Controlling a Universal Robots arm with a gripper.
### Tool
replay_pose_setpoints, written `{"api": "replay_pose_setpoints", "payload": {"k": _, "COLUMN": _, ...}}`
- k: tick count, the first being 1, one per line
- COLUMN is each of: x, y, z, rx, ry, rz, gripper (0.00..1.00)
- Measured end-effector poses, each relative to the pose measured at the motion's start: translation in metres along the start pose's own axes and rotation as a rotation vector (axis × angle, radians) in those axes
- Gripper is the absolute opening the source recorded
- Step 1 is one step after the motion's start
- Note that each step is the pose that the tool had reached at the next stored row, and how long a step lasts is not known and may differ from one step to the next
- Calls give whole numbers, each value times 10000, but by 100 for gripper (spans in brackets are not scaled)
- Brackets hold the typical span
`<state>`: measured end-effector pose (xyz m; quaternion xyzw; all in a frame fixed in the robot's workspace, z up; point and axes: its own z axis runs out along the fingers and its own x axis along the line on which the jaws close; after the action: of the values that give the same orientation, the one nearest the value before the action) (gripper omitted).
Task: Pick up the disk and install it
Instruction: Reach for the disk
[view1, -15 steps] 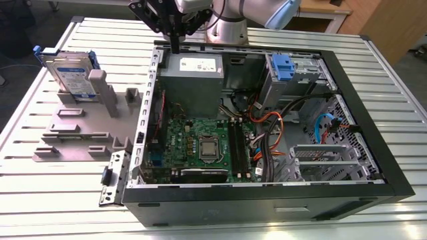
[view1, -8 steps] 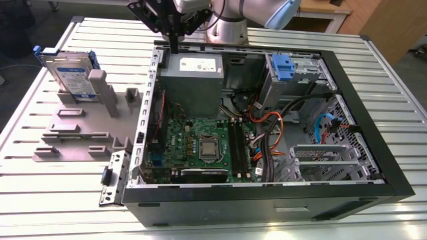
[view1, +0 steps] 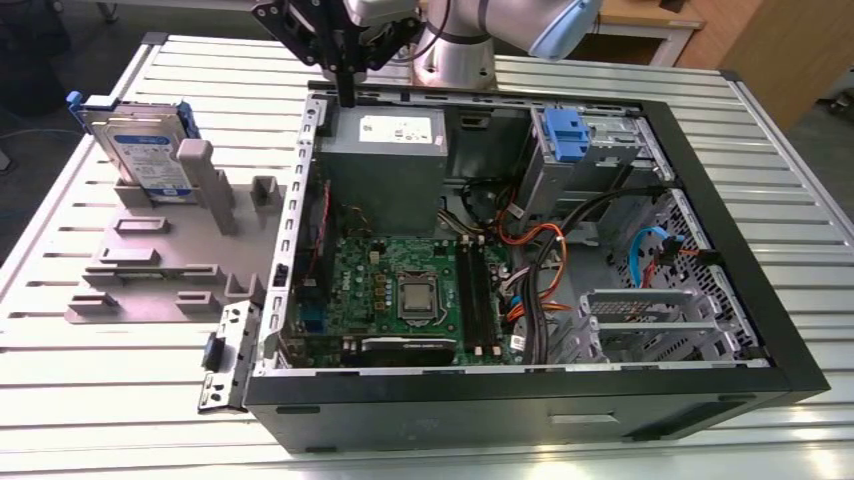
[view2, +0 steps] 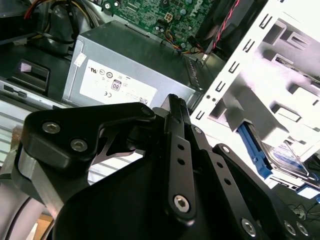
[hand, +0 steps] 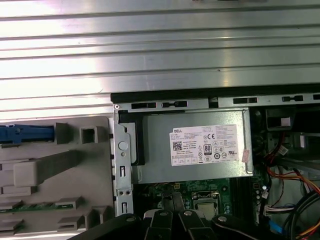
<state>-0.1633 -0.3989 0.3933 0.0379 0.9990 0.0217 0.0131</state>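
Disk (view1: 144, 150) upright in rack (view1: 147, 270) (exterior view's left of case (view1: 467, 410)), pincer (view1: 346, 98) seemingly above case's far edge

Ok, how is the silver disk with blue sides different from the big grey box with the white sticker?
The flat silver disk with blue side rails stands on edge in the grey holder, outside the black computer case; the grey metal box sits inside it. The disk is smaller and thinner than the box. Both carry labels.

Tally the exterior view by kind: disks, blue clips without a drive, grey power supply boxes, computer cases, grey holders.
disk: 1
blue clip: 1
grey power supply box: 1
open computer case: 1
grey holder: 1
Total: 5
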Motion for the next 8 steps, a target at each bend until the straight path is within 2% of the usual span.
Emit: {"api": "replay_pose_setpoints", "payload": {"k": 8, "x": 19, "y": -1, "z": -1, "rx": 1, "ry": 0, "rz": -1, "gripper": 11}}
